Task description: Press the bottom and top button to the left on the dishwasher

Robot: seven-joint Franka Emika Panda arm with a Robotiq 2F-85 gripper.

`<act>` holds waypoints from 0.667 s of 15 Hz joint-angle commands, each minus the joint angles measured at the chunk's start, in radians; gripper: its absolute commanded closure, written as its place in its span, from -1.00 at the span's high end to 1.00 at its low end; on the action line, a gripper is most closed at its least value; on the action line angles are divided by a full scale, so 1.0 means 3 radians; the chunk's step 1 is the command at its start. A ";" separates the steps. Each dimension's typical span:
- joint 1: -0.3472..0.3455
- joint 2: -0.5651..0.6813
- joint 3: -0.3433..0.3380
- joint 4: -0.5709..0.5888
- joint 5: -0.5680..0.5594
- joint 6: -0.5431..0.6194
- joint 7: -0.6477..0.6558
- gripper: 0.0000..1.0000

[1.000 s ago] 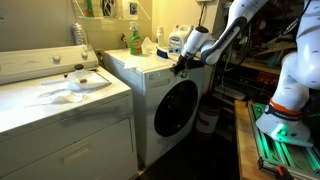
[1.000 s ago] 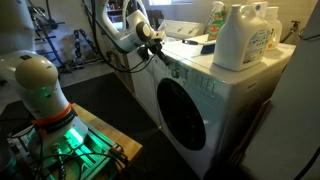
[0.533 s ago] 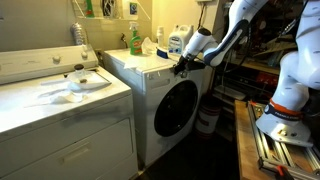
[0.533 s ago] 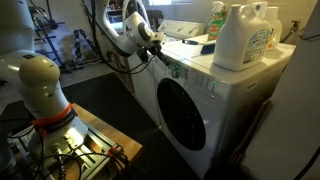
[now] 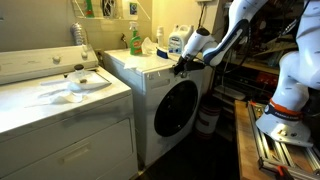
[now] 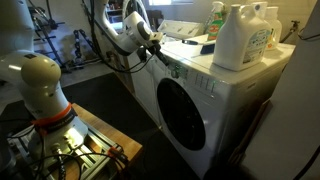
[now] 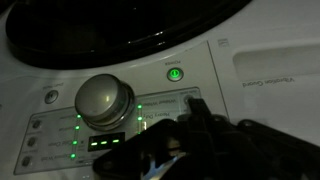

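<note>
White, box-shaped front-loading washing machine point(image 5: 165, 105) with a round dark porthole door, standing just beside a wider white flat-topped appliance point(image 5: 60, 110). White plastic detergent jugs point(image 6: 240, 35) rest on its top. In both exterior views the dark hand point(image 5: 181, 68) point(image 6: 158, 52) is at the narrow control strip point(image 6: 190, 78) along the upper front edge. In the wrist view the hand point(image 7: 190, 110) lies against the panel, just right of a round silver knob point(image 7: 105, 100) and below a lit green round button point(image 7: 175, 73). Its fingers are together.
</note>
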 commanded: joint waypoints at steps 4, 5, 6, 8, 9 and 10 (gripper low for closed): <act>-0.0017 -0.0249 0.0376 -0.0026 0.0764 -0.0867 -0.0559 -1.00; -0.0012 -0.0293 0.0405 -0.0016 0.0849 -0.0981 -0.0610 -1.00; -0.0019 -0.0349 0.0448 -0.0022 0.0983 -0.1089 -0.0726 -1.00; -0.0251 -0.0477 0.0741 -0.0024 0.1226 -0.1331 -0.0948 -1.00; -0.0301 -0.0555 0.0816 -0.0027 0.1366 -0.1489 -0.1078 -1.00; -0.0352 -0.0628 0.0878 -0.0030 0.1501 -0.1602 -0.1239 -1.00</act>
